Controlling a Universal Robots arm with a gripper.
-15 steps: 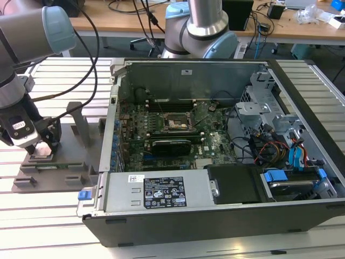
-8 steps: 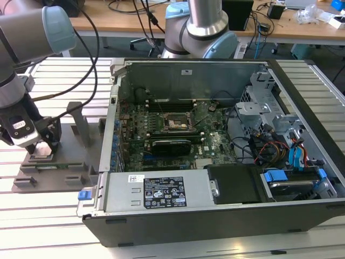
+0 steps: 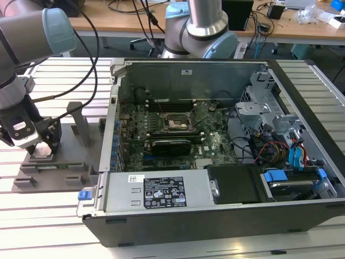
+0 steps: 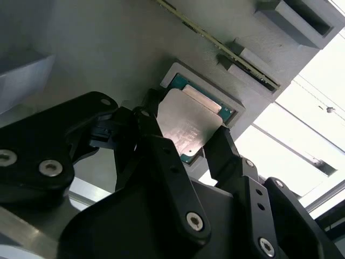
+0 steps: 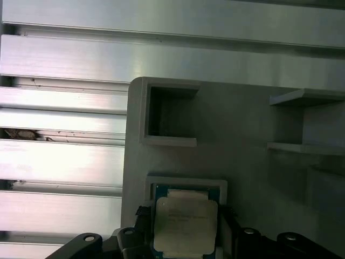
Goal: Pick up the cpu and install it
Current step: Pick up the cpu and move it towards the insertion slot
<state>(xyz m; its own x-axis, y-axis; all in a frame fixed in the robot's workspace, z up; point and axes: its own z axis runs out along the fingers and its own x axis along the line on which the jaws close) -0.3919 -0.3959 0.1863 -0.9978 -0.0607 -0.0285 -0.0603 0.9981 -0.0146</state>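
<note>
At the exterior view's left, the cpu [image 5: 186,224], seated in a recess of the grey fixture plate [image 3: 70,175], is straddled at opposite edges by the gripper [image 3: 42,150], presumably for a square hold; the socket [image 3: 175,123] is seen further right.

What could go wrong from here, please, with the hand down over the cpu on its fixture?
1. The cpu lies in a snug recess of the grey fixture plate, with the hand straddling it. An off-centre grip could tilt the chip or catch it on the recess rim.
2. The socket sits deep inside the open computer case, beside a black card and near loose cables. A carried chip might strike the case wall or snag there.
</note>
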